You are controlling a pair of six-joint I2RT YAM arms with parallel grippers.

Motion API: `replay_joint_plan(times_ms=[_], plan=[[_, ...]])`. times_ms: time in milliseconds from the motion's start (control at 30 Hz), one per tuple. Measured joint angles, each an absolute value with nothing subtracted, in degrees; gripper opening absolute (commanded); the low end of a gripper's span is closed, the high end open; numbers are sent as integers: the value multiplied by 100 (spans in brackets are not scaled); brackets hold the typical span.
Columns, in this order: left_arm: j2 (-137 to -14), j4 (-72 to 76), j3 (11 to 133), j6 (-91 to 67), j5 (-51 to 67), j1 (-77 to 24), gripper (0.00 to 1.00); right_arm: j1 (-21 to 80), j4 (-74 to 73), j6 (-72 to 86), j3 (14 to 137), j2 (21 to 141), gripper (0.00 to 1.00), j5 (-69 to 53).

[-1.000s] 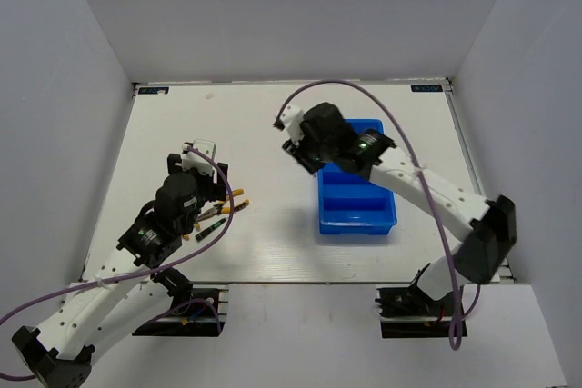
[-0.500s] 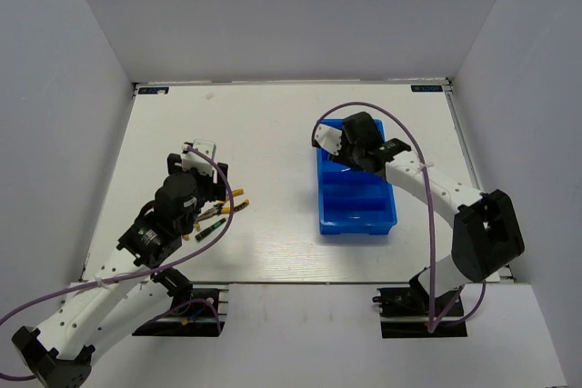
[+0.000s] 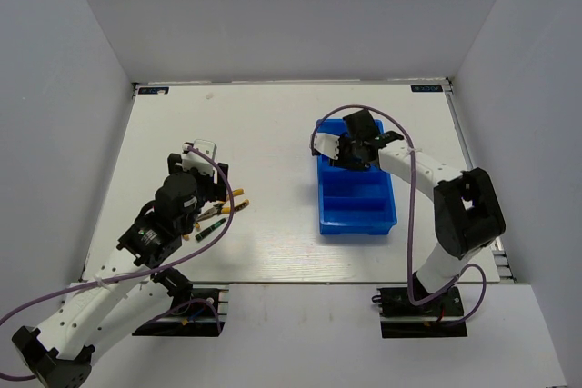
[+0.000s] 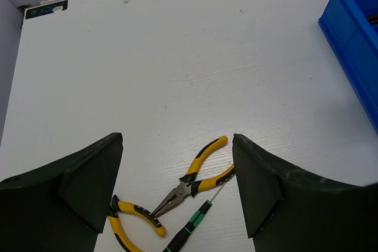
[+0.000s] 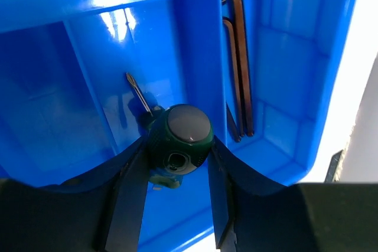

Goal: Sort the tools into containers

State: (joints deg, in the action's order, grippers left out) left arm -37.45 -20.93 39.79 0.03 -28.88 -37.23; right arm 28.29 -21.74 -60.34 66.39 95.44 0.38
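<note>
Nearest the arm bases, the left gripper (image 4: 176,146) hovers with its fingers spread wide and nothing between them, directly over the loose tools on the white table (image 4: 177,57). Below it lie the yellow-handled pliers (image 4: 184,188), nose pointing toward the left finger. Just beside them is the slim dark-green tool (image 4: 192,228), its thin shaft angled toward the right finger. This arm is the nearer one to the unsorted items, but they are well apart from the bright blue rectangular plastic tray (image 3: 356,217), which sits on the right arm's side of the table. Farther out, over the far half of that tray, the right gripper (image 5: 177,154) is closed on the round handle of a stubby green-handled screwdriver (image 5: 180,129), one finger on each side of the handle. The tool's long axis runs away from the fingers and down into the tray. The shaft (image 5: 139,94) points ahead into the compartment directly beneath the grip, roughly parallel to the dividers on either side. Whether the tip touches the compartment floor cannot be determined. Beyond the divider, on the right in the wrist view, the thin dark hex keys (image 5: 236,57) lie lengthwise in the adjacent compartment, apart from the held tool. Judgement: the next move is the release. Because the handle sits between the two dividers, opening the fingers should place the screwdriver in this compartment, clear of the hex keys.
</note>
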Motion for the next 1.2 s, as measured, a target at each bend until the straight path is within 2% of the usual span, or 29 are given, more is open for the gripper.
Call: replay_joint_plan(times_ms=[33, 233, 267, 333, 400, 500, 567, 633, 667, 700, 733, 767, 833, 900, 933, 967, 1033, 1100, 1133, 1167, 1200], plan=[[-3745, -2093, 3979, 3, -2884, -3723, 85, 2812, -2196, -6062, 6659, 9579, 19, 3], [-3811, -2093, 3979, 3, -2801, -3723, 85, 2735, -2228, -6132, 6702, 9692, 38, -139], [-3815, -2093, 3979, 3, -2797, -3723, 85, 2727, -2224, -6132, 6702, 9692, 47, -158], [-3815, -2093, 3979, 3, -2788, -3723, 85, 2707, -2224, -6125, 6702, 9692, 54, -185], [-3817, -2093, 3979, 3, -2755, -3723, 85, 2700, -2222, -6108, 6702, 9688, 56, -222], [-3903, -2084, 3979, 5, -2648, -3723, 79, 2700, -2222, -6062, 6702, 9657, 56, -283], [-4032, -2078, 3979, 19, -2541, -3723, 69, 2694, -2222, -6025, 6700, 9594, 56, -325], [-4215, -2071, 3979, -5, -2386, -3723, 40, 2681, -2222, -5972, 6700, 9500, 56, -362], [-4316, -2075, 3979, 25, -2303, -3723, 28, 2670, -2222, -5916, 6696, 9445, 52, -379], [-4445, -2086, 3979, 51, -2215, -3723, 18, 2659, -2224, -5867, 6696, 9380, 21, -392], [-4560, -2093, 3979, 64, -2150, -3723, 7, 2646, -2222, -5826, 6696, 9310, 0, -401], [-4694, -2104, 3981, 82, -2088, -3723, 4, 2637, -2220, -5682, 6694, 9220, 0, -403], [-5026, -2150, 3992, 104, -2003, -3723, 4, 2620, -2222, -5312, 6694, 9015, 0, -379], [-5457, -2274, 4077, 99, -1949, -3723, 31, 2589, -2233, -4589, 6696, 8735, 0, -309], [-5723, -2355, 4147, 78, -1922, -3723, 37, 2574, -2300, -4274, 6711, 8600, 18, -344], [-6027, -2429, 4226, 47, -1925, -3723, 46, 2532, -2539, -3966, 6781, 8449, 43, -539], [-6639, -2589, 4431, -12, -1957, -3723, 51, 2451, -3087, -3640, 7008, 8193, 75, -1068], [-7293, -2801, 4700, -95, -2067, -3723, 54, 2355, -3640, -3588, 7192, 7959, 73, -1944], [-7620, -2862, 4842, -119, -2104, -3723, 54, 2346, -3881, -3610, 7194, 7808, 47, -2370], [-7885, -2897, 4943, -145, -2137, -3723, 55, 2342, -4108, -3658, 7161, 7664, 32, -2751], [-8136, -2974, 5041, -154, -2156, -3710, 55, 2340, -4259, -3656, 7072, 7489, 21, -3085]])
